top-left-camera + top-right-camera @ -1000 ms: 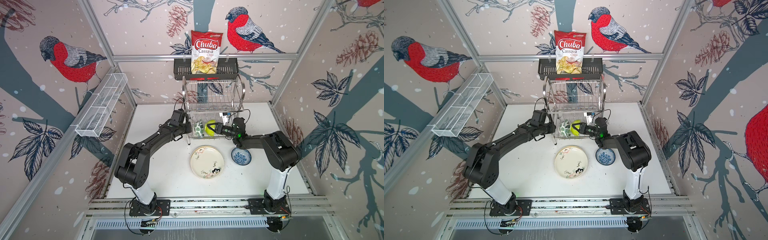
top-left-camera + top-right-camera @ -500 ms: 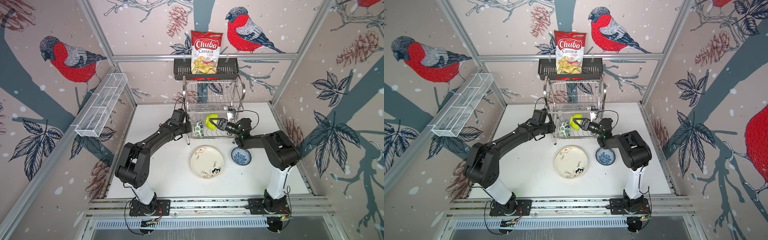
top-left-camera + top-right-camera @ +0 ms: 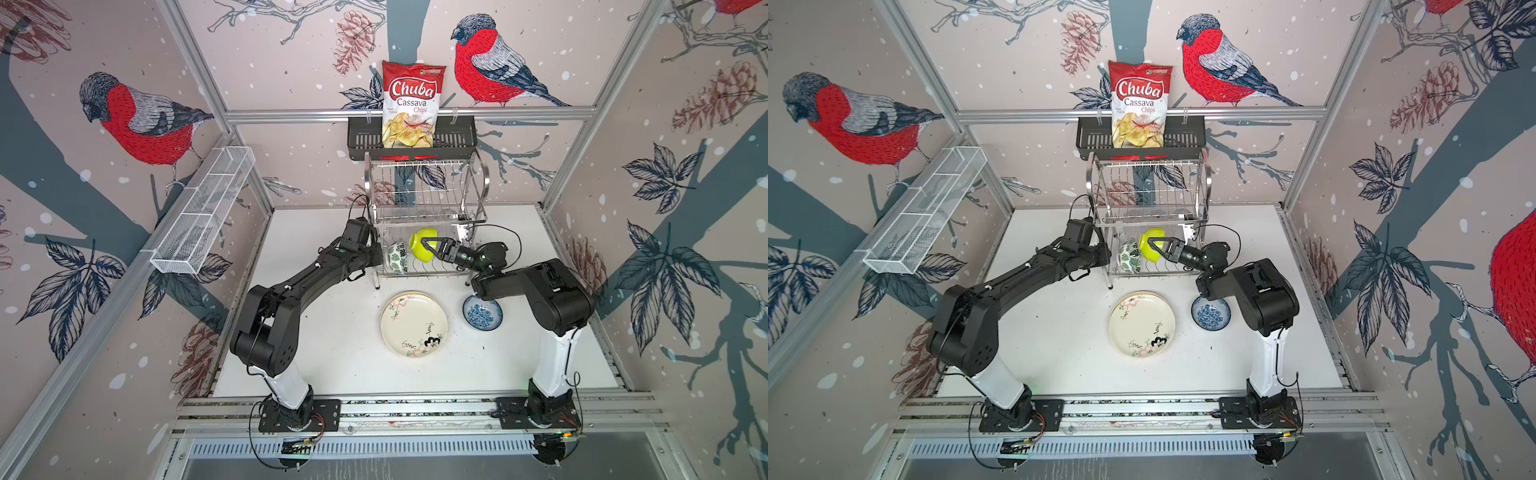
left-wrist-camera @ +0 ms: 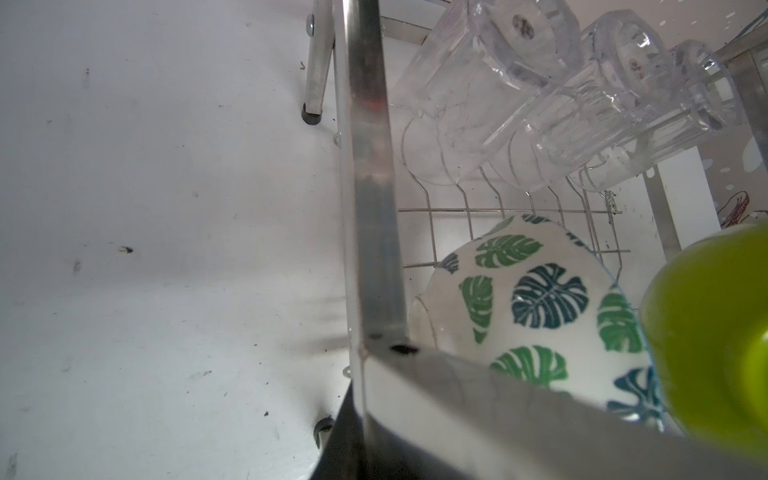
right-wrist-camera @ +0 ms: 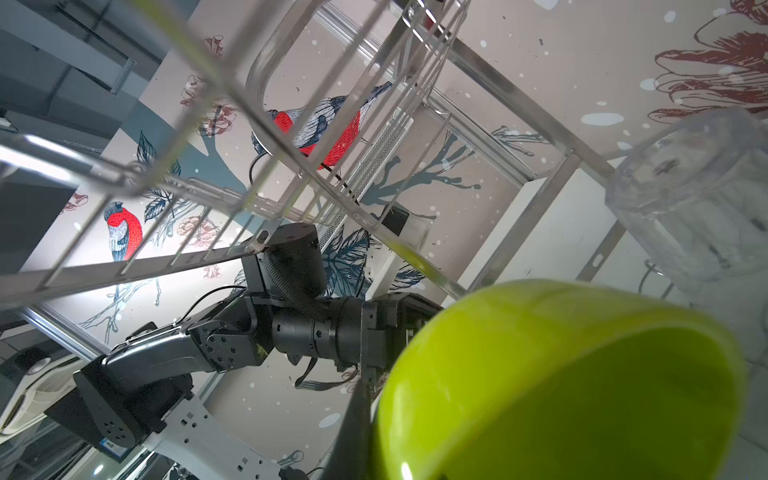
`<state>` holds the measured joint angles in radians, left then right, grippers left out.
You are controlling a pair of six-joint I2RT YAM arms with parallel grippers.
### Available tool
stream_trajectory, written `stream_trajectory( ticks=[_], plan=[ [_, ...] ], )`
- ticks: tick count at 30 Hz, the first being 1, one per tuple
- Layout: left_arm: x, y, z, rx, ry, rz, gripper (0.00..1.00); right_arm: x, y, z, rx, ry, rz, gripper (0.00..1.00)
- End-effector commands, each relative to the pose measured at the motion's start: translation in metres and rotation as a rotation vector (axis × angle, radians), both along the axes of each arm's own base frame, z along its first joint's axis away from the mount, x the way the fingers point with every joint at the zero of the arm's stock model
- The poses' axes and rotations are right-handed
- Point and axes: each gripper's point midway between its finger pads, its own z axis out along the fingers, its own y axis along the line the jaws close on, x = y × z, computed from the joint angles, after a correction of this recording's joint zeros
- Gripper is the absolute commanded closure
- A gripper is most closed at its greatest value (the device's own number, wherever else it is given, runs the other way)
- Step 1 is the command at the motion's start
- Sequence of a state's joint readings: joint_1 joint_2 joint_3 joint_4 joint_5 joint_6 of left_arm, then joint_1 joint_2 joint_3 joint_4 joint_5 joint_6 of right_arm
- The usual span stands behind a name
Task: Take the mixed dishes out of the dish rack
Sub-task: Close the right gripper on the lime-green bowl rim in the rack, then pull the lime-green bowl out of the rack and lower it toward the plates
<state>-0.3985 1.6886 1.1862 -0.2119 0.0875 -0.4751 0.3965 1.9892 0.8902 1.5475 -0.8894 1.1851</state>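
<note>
The two-tier chrome dish rack (image 3: 424,218) stands at the back of the white surface (image 3: 332,340). There are three bowls. The right gripper (image 3: 429,247) is clamped on the rim of the lime green bowl (image 3: 417,248), with one finger lying across the bowl's inside. It holds the bowl at the front of the rack's lower tier, just beside the green-leaf bowl (image 3: 397,258). Whether the lime green bowl clears the wires cannot be told. The green-leaf bowl sits on edge in the lower tier near the rack's left front post. The blue-patterned bowl (image 3: 482,312) rests upright on the surface in front of the rack, under the right arm. Three clear glass tumblers lean side by side on the wire prongs at the back of the lower tier, seen in the left wrist view: one (image 4: 469,95), a second (image 4: 594,104) and a third (image 4: 681,120). On the surface, the cream floral plate (image 3: 414,325) tops a small stack, with a second rim peeking out at its far edge; the exact number of plates cannot be told. The left gripper (image 3: 376,254) is grasping the rack's left front post.
</note>
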Motion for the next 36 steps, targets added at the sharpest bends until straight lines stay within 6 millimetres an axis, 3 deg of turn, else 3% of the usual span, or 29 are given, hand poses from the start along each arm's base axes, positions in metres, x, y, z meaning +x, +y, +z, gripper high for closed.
stream_trajectory(
  ticks=[1, 13, 24, 31, 36],
  plan=[
    [-0.004, 0.011, -0.01, 0.017, 0.051, 0.062, 0.93, -0.008, -0.005, 0.023, 0.059, -0.099, -0.004, 1.0],
    [-0.002, 0.011, -0.007, 0.02, 0.045, 0.066, 0.92, -0.04, -0.006, 0.022, 0.017, -0.137, 0.093, 1.0],
    [-0.004, 0.014, -0.008, 0.028, 0.048, 0.076, 0.85, -0.059, 0.003, 0.006, -0.088, -0.132, 0.095, 1.0],
    [-0.012, 0.017, -0.007, 0.027, 0.049, 0.08, 0.63, -0.073, 0.014, -0.005, -0.204, -0.131, 0.068, 1.0],
    [-0.025, 0.024, -0.006, 0.036, 0.052, 0.086, 0.54, -0.091, 0.012, -0.006, -0.255, -0.128, 0.048, 1.0]
  ],
)
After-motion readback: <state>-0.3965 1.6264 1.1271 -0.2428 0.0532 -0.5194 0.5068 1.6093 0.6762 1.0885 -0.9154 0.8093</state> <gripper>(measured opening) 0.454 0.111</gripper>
